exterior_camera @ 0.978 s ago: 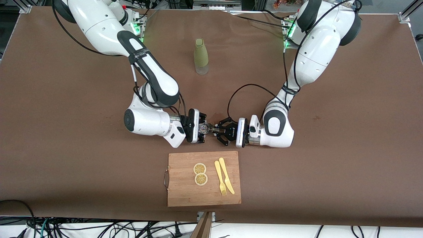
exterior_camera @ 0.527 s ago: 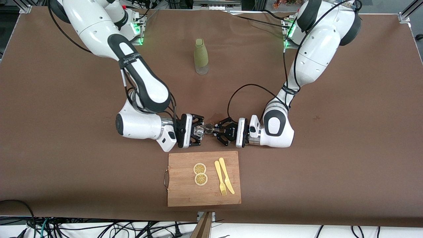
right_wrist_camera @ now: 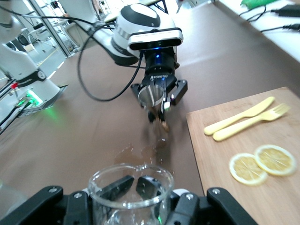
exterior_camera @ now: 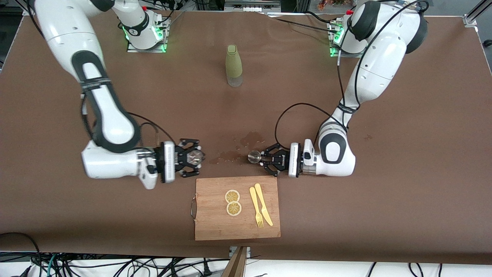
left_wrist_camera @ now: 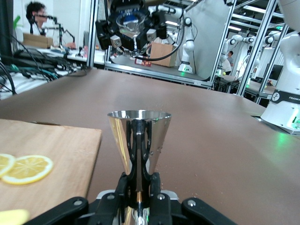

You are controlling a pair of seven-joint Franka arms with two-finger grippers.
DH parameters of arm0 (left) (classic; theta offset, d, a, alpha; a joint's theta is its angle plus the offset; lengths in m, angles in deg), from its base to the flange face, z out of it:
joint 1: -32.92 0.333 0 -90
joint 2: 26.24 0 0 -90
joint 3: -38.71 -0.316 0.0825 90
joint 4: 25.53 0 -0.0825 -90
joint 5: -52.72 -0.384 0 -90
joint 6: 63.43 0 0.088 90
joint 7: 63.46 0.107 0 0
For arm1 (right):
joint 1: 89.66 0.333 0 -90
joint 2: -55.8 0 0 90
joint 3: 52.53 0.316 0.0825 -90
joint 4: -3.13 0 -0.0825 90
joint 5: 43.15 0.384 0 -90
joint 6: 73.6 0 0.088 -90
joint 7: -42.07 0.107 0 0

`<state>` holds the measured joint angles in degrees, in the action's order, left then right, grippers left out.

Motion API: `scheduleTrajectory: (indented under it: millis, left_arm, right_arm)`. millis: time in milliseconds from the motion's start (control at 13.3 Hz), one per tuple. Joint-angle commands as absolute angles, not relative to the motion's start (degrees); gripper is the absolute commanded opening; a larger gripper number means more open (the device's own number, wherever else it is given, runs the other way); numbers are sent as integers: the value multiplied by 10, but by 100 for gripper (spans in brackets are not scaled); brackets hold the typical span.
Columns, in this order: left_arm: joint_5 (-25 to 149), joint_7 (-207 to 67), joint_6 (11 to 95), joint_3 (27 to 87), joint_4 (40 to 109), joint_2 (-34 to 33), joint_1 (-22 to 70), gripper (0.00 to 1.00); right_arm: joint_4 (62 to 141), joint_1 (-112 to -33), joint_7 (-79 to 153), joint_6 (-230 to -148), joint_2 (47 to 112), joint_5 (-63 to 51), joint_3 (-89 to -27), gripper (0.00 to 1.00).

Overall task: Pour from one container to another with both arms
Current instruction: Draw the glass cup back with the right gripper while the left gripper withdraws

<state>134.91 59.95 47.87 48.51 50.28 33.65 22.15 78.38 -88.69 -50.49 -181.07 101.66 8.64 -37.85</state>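
The brown worktop [exterior_camera: 403, 161] carries everything, with the two white arms reaching in from their bases. The right arm [exterior_camera: 103, 115] bends down over the cloth toward its own end, and its tool [exterior_camera: 192, 157] is closed on the glass [exterior_camera: 195, 157], held upright well above the surface. The left arm [exterior_camera: 365, 77] bends down likewise, its tool [exterior_camera: 261, 157] clamped on the jigger [exterior_camera: 253, 156] at the waist, upright, mouth upward; in the left wrist view the black fingers [left_wrist_camera: 139, 154] pinch the silver cone [left_wrist_camera: 139, 140]. The two tools face each other, well apart, with a wet patch [exterior_camera: 240, 148] on the cloth between them.

A wooden board [exterior_camera: 211, 227] lies nearer the front camera than both tools, between them. A green bottle [exterior_camera: 233, 65] stands upright farther from the camera, between the two bases. On the board rest a yellow knife [exterior_camera: 263, 204] and fork [exterior_camera: 256, 207] side by side, and beside them two lemon slices [exterior_camera: 232, 202], touching each other.
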Motion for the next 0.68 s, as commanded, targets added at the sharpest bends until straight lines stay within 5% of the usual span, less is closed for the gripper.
scheduleTrajectory:
  millis: [0,602]
  left_arm:
    - [1359,647,401,459,501,333,258,0]
    - [1331,726,92,304,510,332,359,0]
  right_arm:
    - [797,-942,-590,-1752,1009,114,-371,3]
    - [871,-1088,-858,-1643,1075,119,-373,3]
